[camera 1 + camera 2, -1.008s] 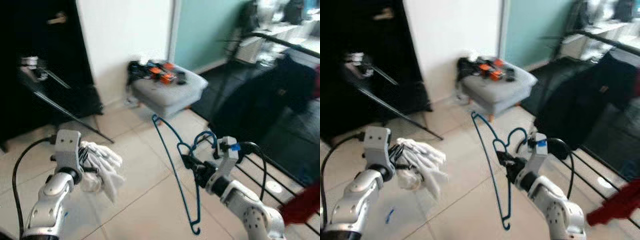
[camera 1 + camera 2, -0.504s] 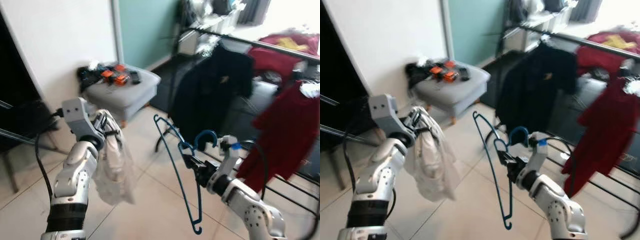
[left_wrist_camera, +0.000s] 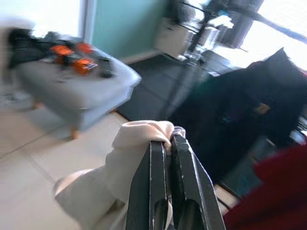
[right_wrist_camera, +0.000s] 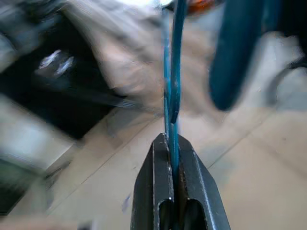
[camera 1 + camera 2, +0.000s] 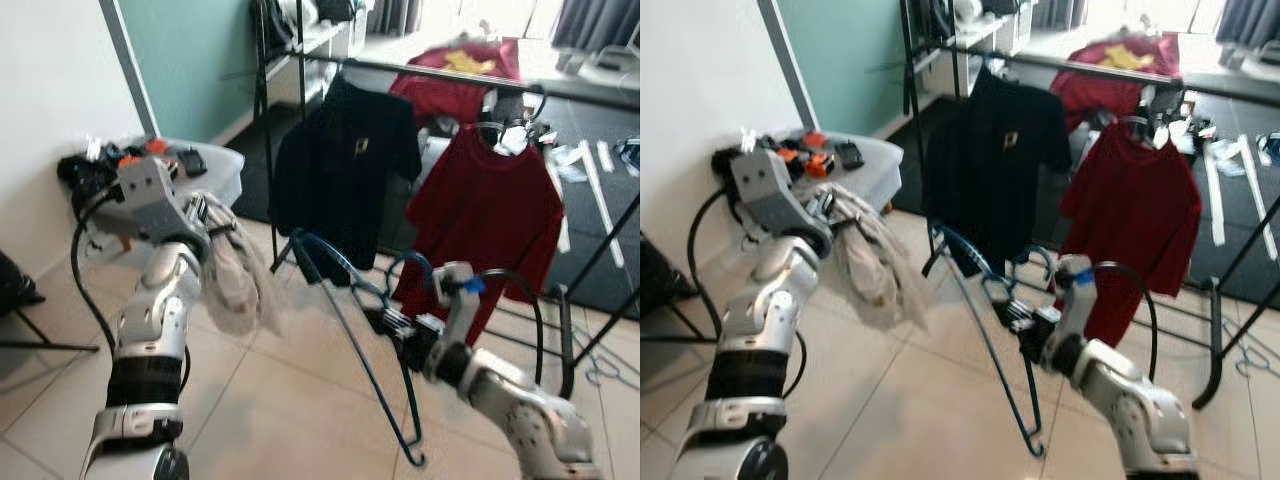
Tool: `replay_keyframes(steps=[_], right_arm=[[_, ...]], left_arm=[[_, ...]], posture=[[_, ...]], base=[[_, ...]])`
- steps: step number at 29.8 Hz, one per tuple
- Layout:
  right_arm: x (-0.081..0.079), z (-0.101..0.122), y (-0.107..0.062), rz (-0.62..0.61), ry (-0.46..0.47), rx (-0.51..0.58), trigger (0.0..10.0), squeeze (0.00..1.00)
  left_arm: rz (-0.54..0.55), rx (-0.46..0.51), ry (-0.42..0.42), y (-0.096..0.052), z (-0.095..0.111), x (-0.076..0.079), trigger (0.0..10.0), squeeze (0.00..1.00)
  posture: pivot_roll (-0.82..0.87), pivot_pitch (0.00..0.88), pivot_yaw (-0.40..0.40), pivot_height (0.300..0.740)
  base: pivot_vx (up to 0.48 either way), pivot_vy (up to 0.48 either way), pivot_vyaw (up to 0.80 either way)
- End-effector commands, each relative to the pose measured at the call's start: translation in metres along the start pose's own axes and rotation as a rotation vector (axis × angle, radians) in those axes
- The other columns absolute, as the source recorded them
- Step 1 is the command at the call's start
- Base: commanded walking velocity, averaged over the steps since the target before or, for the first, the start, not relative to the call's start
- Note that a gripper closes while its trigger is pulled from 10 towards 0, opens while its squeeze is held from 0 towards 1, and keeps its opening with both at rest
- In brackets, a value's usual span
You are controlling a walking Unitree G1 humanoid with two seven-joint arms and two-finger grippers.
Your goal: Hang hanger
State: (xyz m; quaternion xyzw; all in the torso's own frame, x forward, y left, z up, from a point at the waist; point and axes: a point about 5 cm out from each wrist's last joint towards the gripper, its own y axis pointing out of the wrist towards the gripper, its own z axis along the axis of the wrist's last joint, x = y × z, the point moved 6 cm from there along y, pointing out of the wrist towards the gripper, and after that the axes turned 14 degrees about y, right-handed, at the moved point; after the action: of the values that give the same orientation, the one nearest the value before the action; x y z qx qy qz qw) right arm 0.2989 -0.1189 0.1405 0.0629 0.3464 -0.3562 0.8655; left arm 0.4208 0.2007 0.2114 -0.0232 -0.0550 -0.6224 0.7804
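Standing ahead, the clothes rack [image 5: 300, 120] carries a black shirt [image 5: 345, 160] and a red shirt [image 5: 490, 210], the likely goal. The left gripper [image 3: 163, 158] is clamped on a pale cloth [image 5: 235, 285], lifted off the floor. The right gripper [image 4: 171, 158] pinches the blue hanger [image 5: 350, 330] wire so it dangles freely; its hook seems blurred against the shirts.
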Motion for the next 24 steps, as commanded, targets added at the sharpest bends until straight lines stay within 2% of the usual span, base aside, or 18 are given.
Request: replay_keyframes(steps=[1,5,6,10,11,14,16,18,20,24], right_arm=[[-0.020,0.002,-0.005,0.099,0.007,-0.024,10.0,0.00],[-0.032,0.005,-0.020,0.161,0.026,-0.039,10.0,0.00],[-0.032,0.005,-0.020,0.161,0.026,-0.039,10.0,0.00],[-0.040,0.000,-0.024,0.197,-0.007,-0.081,10.0,0.00],[-0.040,0.000,-0.024,0.197,-0.007,-0.081,10.0,0.00],[-0.044,0.001,-0.008,0.191,-0.032,-0.080,10.0,0.00],[-0.046,0.002,-0.003,0.188,-0.036,-0.076,10.0,0.00],[-0.059,0.009,0.008,0.224,-0.042,-0.051,10.0,0.00],[-0.065,0.012,0.011,0.243,-0.042,-0.042,10.0,0.00],[-0.065,0.012,0.011,0.243,-0.042,-0.042,10.0,0.00]], left_arm=[[0.045,0.055,-0.014,0.002,0.018,-0.006,10.0,0.00],[0.036,0.113,-0.065,0.001,0.038,0.002,10.0,0.00],[0.036,0.113,-0.065,0.001,0.038,0.002,10.0,0.00],[0.001,0.179,-0.118,0.001,0.064,0.013,10.0,0.00],[0.001,0.179,-0.118,0.001,0.064,0.013,10.0,0.00],[-0.019,0.218,-0.143,-0.001,0.082,0.019,10.0,0.00],[-0.019,0.223,-0.146,-0.002,0.084,0.019,10.0,0.00],[-0.018,0.229,-0.144,-0.003,0.086,0.020,10.0,0.00],[-0.017,0.230,-0.141,-0.004,0.086,0.020,10.0,0.00],[-0.017,0.230,-0.141,-0.004,0.086,0.020,10.0,0.00]], posture=[[-0.14,0.075,0.065,0.740],[-0.15,0.076,0.071,0.740],[-0.15,0.076,0.071,0.740],[-0.15,0.064,0.079,0.740],[-0.15,0.064,0.079,0.740],[-0.13,0.055,0.079,0.740],[-0.13,0.055,0.079,0.740],[-0.12,0.050,0.078,0.740],[-0.12,0.050,0.079,0.740],[-0.12,0.050,0.079,0.740]], base=[[0.000,0.000,0.00],[0.000,0.000,0.00],[0.000,0.000,0.00],[0.000,0.000,0.00],[0.000,0.000,0.00],[0.000,0.000,0.00],[0.000,0.000,0.00],[0.000,0.000,0.00],[0.000,0.000,0.00],[0.000,0.000,0.00]])
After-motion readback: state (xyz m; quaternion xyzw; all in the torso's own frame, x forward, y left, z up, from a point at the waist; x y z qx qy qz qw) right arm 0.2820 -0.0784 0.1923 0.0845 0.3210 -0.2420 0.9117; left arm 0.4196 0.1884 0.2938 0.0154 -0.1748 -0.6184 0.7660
